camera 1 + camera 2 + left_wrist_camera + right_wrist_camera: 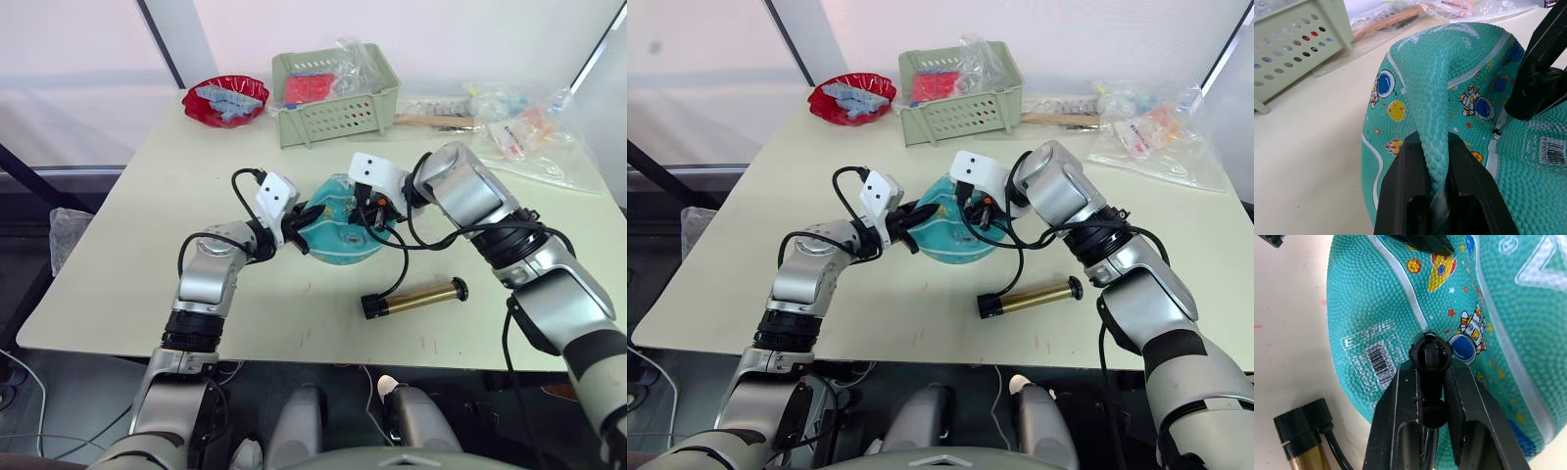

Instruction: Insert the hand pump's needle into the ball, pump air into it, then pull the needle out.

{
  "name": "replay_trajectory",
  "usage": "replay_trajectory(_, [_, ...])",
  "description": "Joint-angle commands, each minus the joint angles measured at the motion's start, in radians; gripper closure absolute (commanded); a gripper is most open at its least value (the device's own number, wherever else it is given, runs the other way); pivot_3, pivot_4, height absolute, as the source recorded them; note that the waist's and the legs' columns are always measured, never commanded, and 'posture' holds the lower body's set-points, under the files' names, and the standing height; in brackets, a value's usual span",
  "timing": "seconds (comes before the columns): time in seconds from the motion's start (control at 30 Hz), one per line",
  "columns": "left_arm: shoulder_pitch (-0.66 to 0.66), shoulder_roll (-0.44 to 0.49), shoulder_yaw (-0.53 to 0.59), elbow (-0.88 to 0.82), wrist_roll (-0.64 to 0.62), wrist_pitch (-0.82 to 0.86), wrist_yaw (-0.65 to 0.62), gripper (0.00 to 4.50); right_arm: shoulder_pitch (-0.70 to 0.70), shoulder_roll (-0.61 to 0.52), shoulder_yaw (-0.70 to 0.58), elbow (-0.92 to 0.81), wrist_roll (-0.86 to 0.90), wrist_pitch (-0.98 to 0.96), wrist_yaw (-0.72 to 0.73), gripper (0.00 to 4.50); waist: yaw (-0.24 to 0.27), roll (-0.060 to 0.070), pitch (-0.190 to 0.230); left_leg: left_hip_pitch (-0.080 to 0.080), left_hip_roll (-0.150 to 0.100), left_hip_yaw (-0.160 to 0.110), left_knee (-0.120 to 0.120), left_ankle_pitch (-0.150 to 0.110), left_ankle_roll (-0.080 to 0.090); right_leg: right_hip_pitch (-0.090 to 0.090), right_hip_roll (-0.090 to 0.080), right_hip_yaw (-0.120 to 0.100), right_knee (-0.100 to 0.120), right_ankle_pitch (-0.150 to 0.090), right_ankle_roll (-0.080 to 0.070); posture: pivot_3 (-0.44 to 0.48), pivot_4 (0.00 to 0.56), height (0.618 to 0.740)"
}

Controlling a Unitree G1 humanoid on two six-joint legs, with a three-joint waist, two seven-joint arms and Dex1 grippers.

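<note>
I've got the left gripper pinched narrow on a raised fold of the soft teal rubber ball mid-table. My right gripper clamps the needle's black fitting, its tip against the ball beside the white label. The brass-gold hand pump lies just beside the ball

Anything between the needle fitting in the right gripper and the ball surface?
Nothing visible. The right gripper holds the needle fitting right at the ball, beside its white label. The left gripper pinches a fold of the ball off to one side.
</note>
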State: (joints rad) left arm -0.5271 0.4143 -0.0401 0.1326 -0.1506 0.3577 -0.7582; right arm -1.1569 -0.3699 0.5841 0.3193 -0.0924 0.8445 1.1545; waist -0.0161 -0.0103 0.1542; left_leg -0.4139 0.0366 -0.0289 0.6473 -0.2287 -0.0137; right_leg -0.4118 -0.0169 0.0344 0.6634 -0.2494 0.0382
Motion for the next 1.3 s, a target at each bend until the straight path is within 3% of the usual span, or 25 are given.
replay_trajectory(0.03, [0.033,-0.002,-0.051,0.046,0.016,0.019,-0.018,4.50,-0.045,0.001,0.031,0.002,-0.021,-0.020,0.026,4.41,0.000,0.000,0.000,0.000,0.000,0.000,0.000,0.000,0.000,0.000,0.000,0.000,0.000,0.000,0.000,0.000,0.150,0.736])
replay_trajectory(0.53, [0.036,-0.005,-0.047,0.041,0.009,0.027,-0.013,4.50,-0.084,0.094,0.161,0.144,-0.146,-0.082,0.053,4.41,-0.003,0.001,-0.002,0.003,0.000,0.000,0.001,0.000,0.000,0.003,0.000,0.000,0.002,0.000,-0.001,0.000,0.150,0.736])
replay_trajectory(0.77, [0.039,-0.002,-0.043,0.038,0.006,0.031,-0.009,4.50,-0.070,0.107,0.180,0.223,-0.203,-0.142,0.046,4.41,-0.016,0.000,-0.003,0.019,0.000,0.006,0.000,-0.002,0.003,0.016,0.000,0.005,-0.001,-0.003,0.003,0.000,0.150,0.736])
replay_trajectory(1.3, [0.050,-0.001,-0.038,0.026,0.001,0.043,-0.004,4.50,-0.032,0.158,0.175,0.383,-0.262,-0.227,0.010,4.41,-0.022,-0.011,-0.021,0.036,0.000,0.042,0.000,-0.013,0.018,0.016,-0.002,0.044,-0.001,-0.001,0.011,0.000,0.150,0.736])
